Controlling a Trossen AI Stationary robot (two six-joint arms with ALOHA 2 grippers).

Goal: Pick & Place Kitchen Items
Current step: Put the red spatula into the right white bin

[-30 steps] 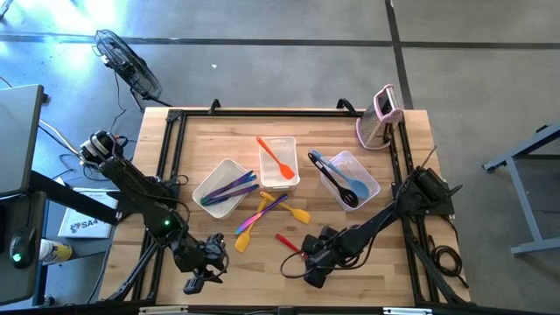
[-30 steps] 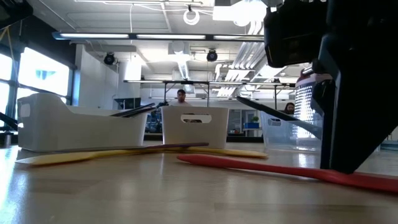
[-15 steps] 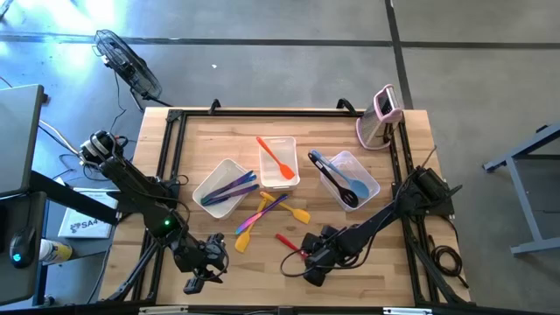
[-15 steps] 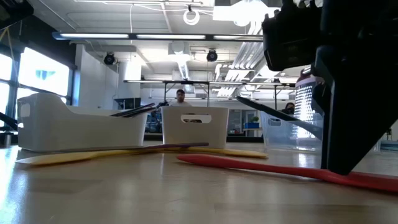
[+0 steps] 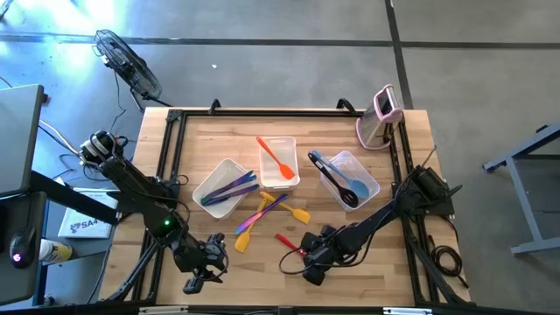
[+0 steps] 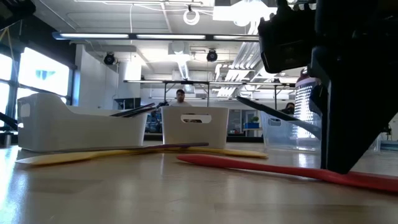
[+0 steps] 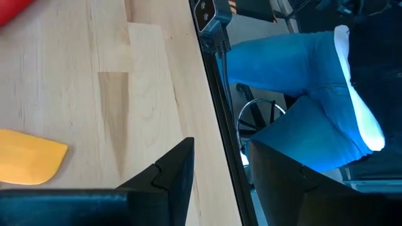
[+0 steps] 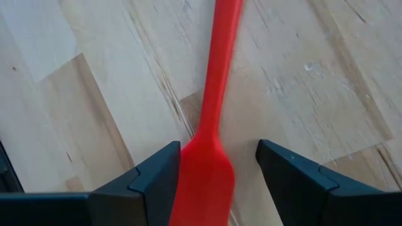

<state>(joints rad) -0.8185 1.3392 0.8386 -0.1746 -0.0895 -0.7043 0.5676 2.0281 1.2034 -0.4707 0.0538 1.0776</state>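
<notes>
Grasping is the step in hand: right gripper [image 8: 218, 179], jaws open astride the red spatula [image 8: 213, 119] lying on the table [image 5: 402, 262], must next close, then lift.

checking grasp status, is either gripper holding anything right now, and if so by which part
Nothing is held yet. The right gripper is open, its fingers on either side of the red spatula near its wider end on the table. The left gripper is open and empty near the table edge.

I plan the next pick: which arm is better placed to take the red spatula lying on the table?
The right. The right gripper is open with the red spatula between its fingers; the left gripper waits at the table's front edge.
</notes>
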